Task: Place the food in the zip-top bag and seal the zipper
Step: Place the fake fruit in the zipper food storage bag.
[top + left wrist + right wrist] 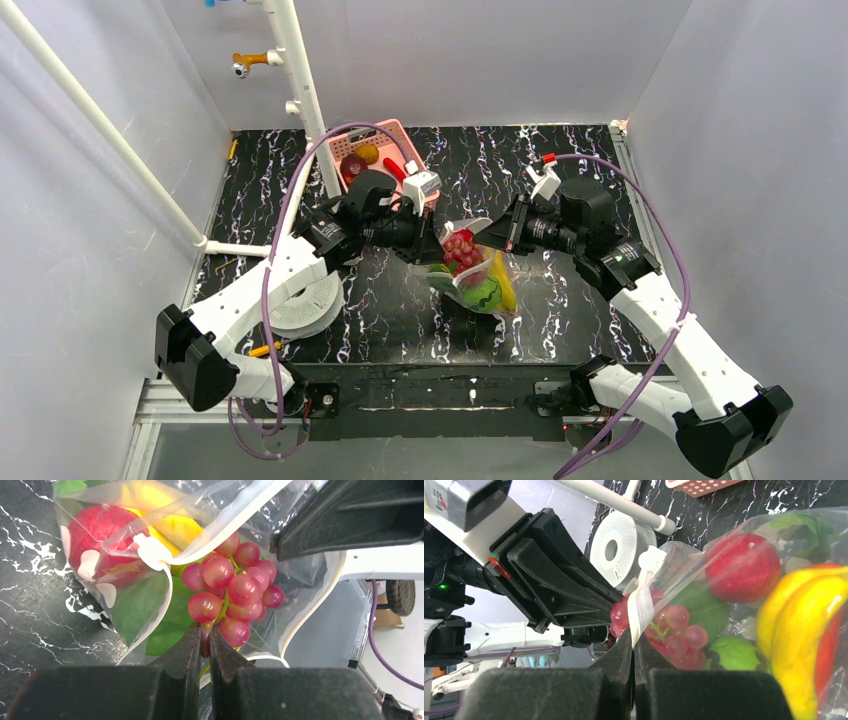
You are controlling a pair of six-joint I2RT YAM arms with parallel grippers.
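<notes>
Zip-top bag [478, 282] is at mid-bench [570, 300], held between the two arms. Its long axis runs from the mouth, at the far end by the grippers, toward the near right, where the closed bottom points. I cannot tell whether the bottom touches the bench.

Left gripper [204, 635]: jaws nearly together, pinching the low end of the grape bunch [235, 590]. The bunch sits in the bag's mouth.

Right gripper [634, 640]: jaws pressed together on the zipper [639, 607] at the mouth edge. The zipper is unsealed, and in the left wrist view its two strips fork around the grapes.

Inside the bag are a red fruit [741, 567], a banana [794, 645] lying along the bag's length, and green pieces [734, 655].
</notes>
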